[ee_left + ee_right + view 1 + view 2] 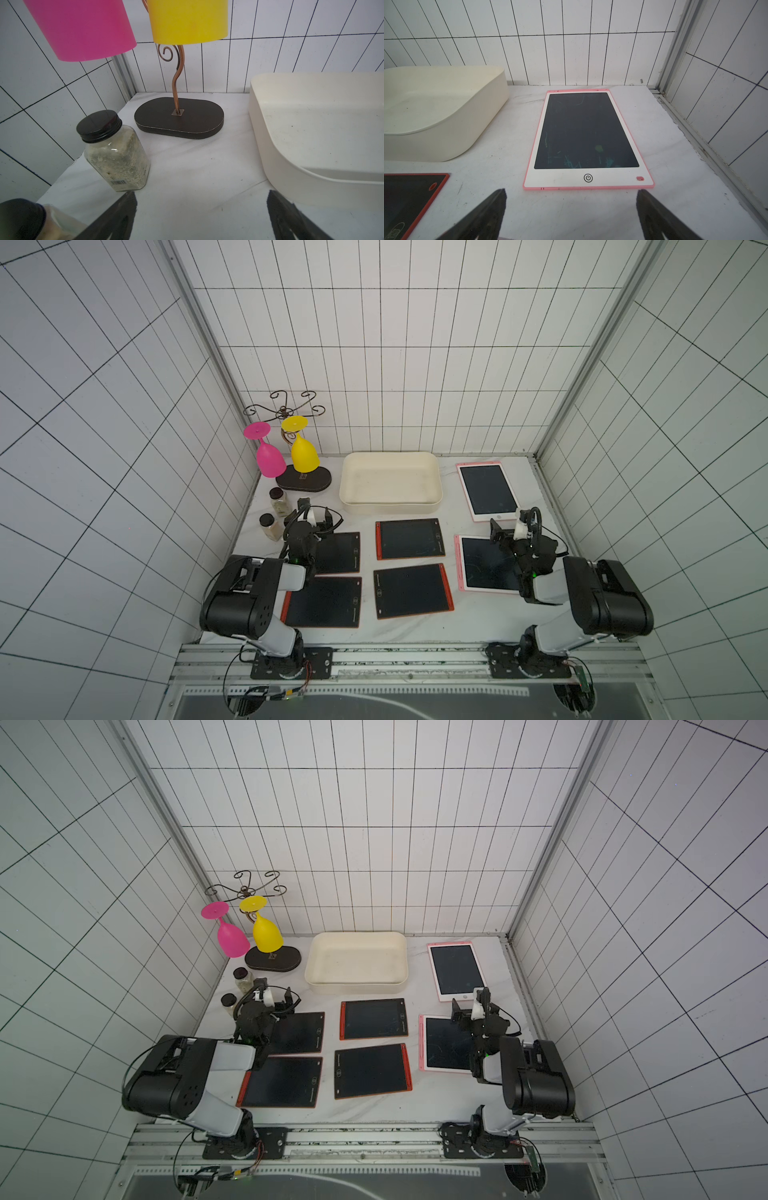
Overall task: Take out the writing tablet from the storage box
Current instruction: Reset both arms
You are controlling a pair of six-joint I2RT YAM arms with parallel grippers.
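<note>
Far left: two spice jars and a goblet rack with pink and yellow goblets hung upside down. Left claw is wide and empty, just right of the jars. Storage box sits far centre. Four red-edged writing tablets lie flat on the table, near side of the box and outside it. Two pink writing tablets lie right of the box. Right claw is wide and empty, at the far pink one's near edge.

In the back left corner of the tabletop, a curly wire stand on a dark oval base is parked. A pink goblet and a yellow goblet are hung upside down from it. Just in front, two black-lidded glass jars are stood upright, with pale powder caked inside.
</note>
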